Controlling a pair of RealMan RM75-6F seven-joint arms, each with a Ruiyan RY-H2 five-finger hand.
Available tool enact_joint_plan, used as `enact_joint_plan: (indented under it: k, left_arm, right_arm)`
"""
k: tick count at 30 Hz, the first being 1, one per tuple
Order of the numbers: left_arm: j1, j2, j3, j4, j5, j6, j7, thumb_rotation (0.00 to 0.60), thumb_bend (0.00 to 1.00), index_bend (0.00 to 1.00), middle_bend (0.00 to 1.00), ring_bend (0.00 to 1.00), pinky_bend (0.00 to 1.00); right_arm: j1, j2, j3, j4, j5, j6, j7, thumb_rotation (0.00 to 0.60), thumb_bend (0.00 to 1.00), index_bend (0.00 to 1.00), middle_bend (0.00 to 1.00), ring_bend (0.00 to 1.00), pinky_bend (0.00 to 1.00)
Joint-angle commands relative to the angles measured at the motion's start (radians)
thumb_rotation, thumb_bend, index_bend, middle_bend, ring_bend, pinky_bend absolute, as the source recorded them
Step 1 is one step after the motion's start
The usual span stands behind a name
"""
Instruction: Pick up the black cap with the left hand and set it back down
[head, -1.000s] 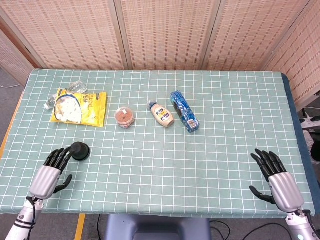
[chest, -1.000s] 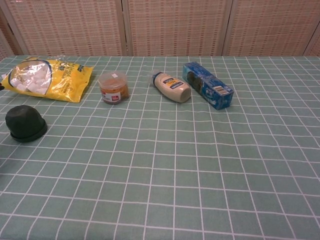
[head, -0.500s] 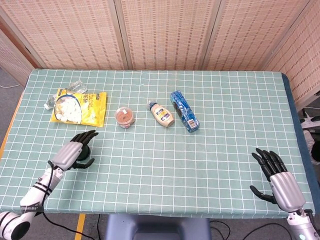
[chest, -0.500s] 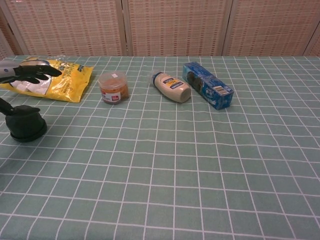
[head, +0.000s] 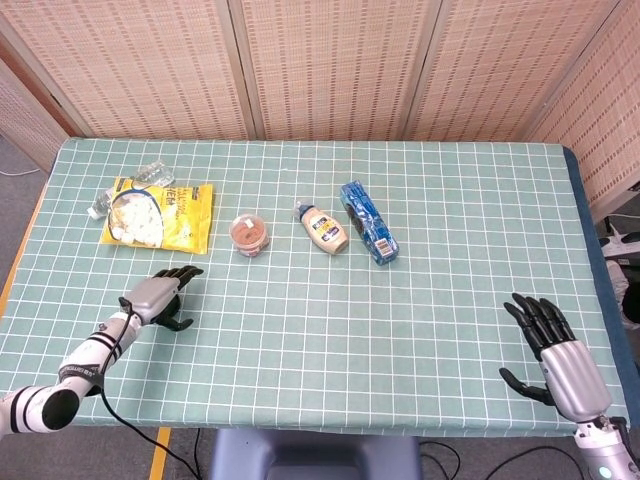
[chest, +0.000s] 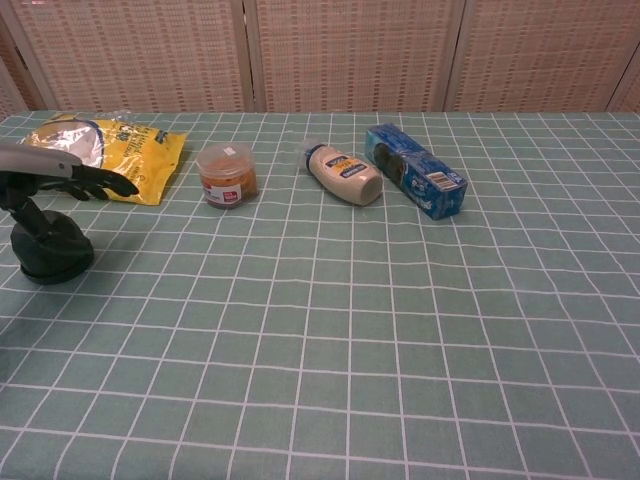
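Left robot hand has advanced over checked green tablecloth.

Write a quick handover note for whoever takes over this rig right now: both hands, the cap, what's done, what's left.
Left hand: over the black cap, fingers spread above it, thumb down at its side; no firm grip visible yet.
Right hand: open, idle at the near right of the table, holding nothing.
Cap: on the table, near left, in front of the yellow bag.
Done: reach to the cap.
Left: close on it, lift, set it back down.
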Motion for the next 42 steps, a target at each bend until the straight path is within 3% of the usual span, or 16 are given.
enact_joint_plan:
  k: [1, 5, 17, 21, 33, 42]
  left_arm:
    - [-0.076, 0.005, 0.071, 0.017, -0.108, -0.008, 0.094, 0.6, 0.31, 0.0, 0.0, 0.0, 0.06]
    - [-0.094, -0.001, 0.088, 0.018, -0.146, 0.001, 0.11, 0.6, 0.31, 0.0, 0.0, 0.0, 0.06]
    - [-0.194, -0.066, 0.213, 0.092, -0.324, 0.055, 0.276, 0.6, 0.3, 0.0, 0.0, 0.0, 0.13]
    - [-0.214, -0.085, 0.231, 0.118, -0.368, 0.052, 0.293, 0.6, 0.3, 0.08, 0.0, 0.0, 0.19]
    - [-0.253, -0.112, 0.277, 0.16, -0.434, 0.029, 0.318, 0.6, 0.3, 0.24, 0.1, 0.06, 0.21]
    - [-0.262, -0.12, 0.302, 0.168, -0.439, 0.035, 0.325, 0.6, 0.3, 0.26, 0.16, 0.22, 0.31]
  right_arm:
    - [-0.001, -0.003, 0.001, 0.003, 0.001, -0.003, 0.0, 0.6, 0.16, 0.0, 0.0, 0.0, 0.0]
    - [0.0, -0.005, 0.003, 0.004, 0.003, -0.005, -0.004, 0.6, 0.16, 0.0, 0.0, 0.0, 0.0]
    - [0.002, -0.013, 0.009, 0.007, 0.017, -0.013, -0.022, 0.6, 0.16, 0.0, 0.0, 0.0, 0.0]
    - [0.003, -0.013, 0.011, 0.004, 0.022, -0.017, -0.025, 0.6, 0.16, 0.0, 0.0, 0.0, 0.0]
    - [0.006, -0.016, 0.015, 0.001, 0.031, -0.027, -0.035, 0.6, 0.16, 0.0, 0.0, 0.0, 0.0]
    - [0.008, -0.014, 0.015, -0.003, 0.036, -0.033, -0.039, 0.6, 0.16, 0.0, 0.0, 0.0, 0.0]
